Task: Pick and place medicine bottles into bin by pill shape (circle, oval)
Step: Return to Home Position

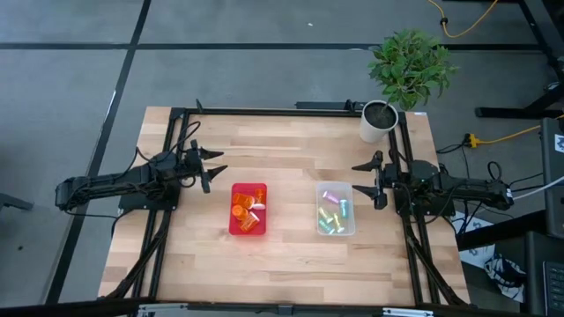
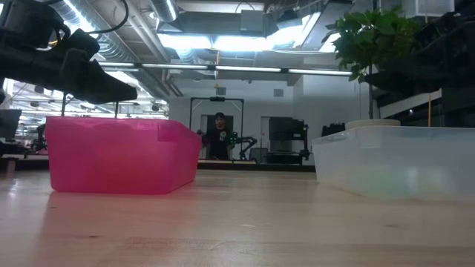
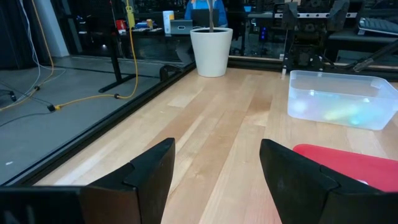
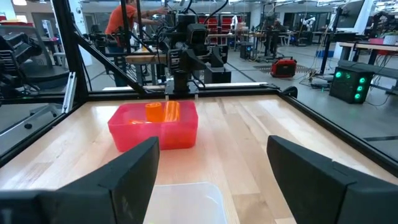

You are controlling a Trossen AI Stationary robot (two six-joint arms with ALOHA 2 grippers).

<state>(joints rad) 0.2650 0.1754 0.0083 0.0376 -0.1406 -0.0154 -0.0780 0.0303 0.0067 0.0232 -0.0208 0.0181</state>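
Left gripper (image 1: 214, 170) is spread wide and empty, with the red bin (image 1: 248, 187) just ahead of its tips and off to the side away from the pot (image 1: 377, 123). Right gripper (image 1: 366, 183) mirrors it, also wide with nothing held, and the clear bin (image 1: 352, 220) sits just ahead of its tips, off to that same side. Orange bottles (image 1: 245, 210) lie jumbled in the red bin and pastel bottles (image 1: 332, 213) in the clear one, with no shared long axis. I see none loose on the table (image 1: 282, 264). So you've nothing to reach for, my read: sorting looks done, and what's left is drawing each arm straight back from its bin. Left is nearer red, right nearer clear, neither touching. Low view puts the left fingers above the red rim, so backing off should clear it.
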